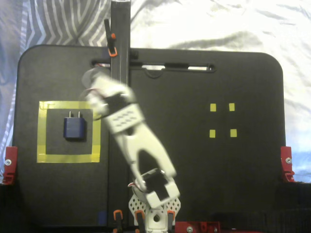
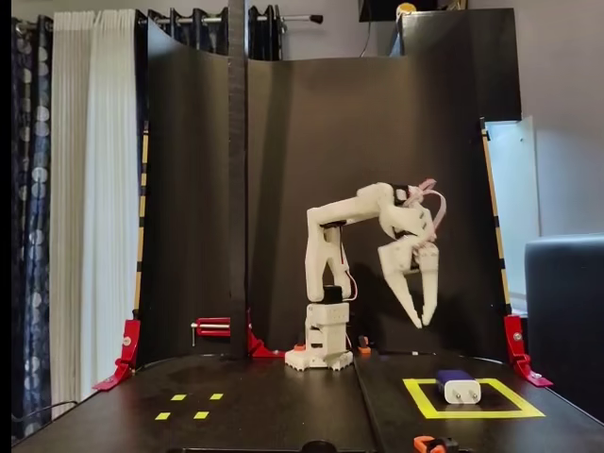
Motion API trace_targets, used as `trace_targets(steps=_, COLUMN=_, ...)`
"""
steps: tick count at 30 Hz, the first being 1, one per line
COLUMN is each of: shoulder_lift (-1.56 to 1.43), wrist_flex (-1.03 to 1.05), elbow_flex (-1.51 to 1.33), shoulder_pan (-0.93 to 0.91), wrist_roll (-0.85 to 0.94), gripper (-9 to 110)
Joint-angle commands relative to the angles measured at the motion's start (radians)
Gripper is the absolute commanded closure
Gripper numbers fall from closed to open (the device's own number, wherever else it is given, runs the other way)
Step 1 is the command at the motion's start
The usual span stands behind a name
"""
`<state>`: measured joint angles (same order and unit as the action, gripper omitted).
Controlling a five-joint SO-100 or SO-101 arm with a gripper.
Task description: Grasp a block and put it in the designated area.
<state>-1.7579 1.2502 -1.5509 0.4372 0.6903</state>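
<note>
The dark blue block (image 1: 74,128) lies flat inside the designated area (image 1: 69,158), a yellow tape square on the left of the black board, with its two prongs pointing toward the far edge. From the side, the block (image 2: 458,386) rests within the same yellow outline (image 2: 472,413). My gripper (image 2: 422,324) hangs well above the board, up and to the left of the block in this side view, fingers pointing down, shut and holding nothing. Seen from above, the white arm (image 1: 131,131) is motion-blurred and sits to the right of the square.
Four tiny yellow tape squares (image 1: 213,108) mark the board's right side, seen low on the left from the side (image 2: 179,396). A tall black post (image 1: 120,48) stands near the arm. Red clamps (image 1: 8,165) grip the board's edges. A black backdrop (image 2: 377,142) stands behind.
</note>
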Motion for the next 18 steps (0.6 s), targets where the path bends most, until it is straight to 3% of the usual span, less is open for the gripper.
trace_targets(steps=1, shoulder_lift=-0.074, wrist_flex=-0.058, elbow_flex=0.032, shoulder_pan=-0.086, wrist_roll=-0.041, gripper=102)
trace_targets(steps=7, shoulder_lift=-0.143, wrist_flex=-0.199, elbow_flex=-0.002, shoulder_pan=-0.241, wrist_roll=-0.137, gripper=102)
trace_targets(steps=18, shoulder_lift=-0.376, wrist_flex=-0.626, elbow_flex=-0.359, shoulder_pan=-0.416, wrist_roll=-0.321, gripper=102)
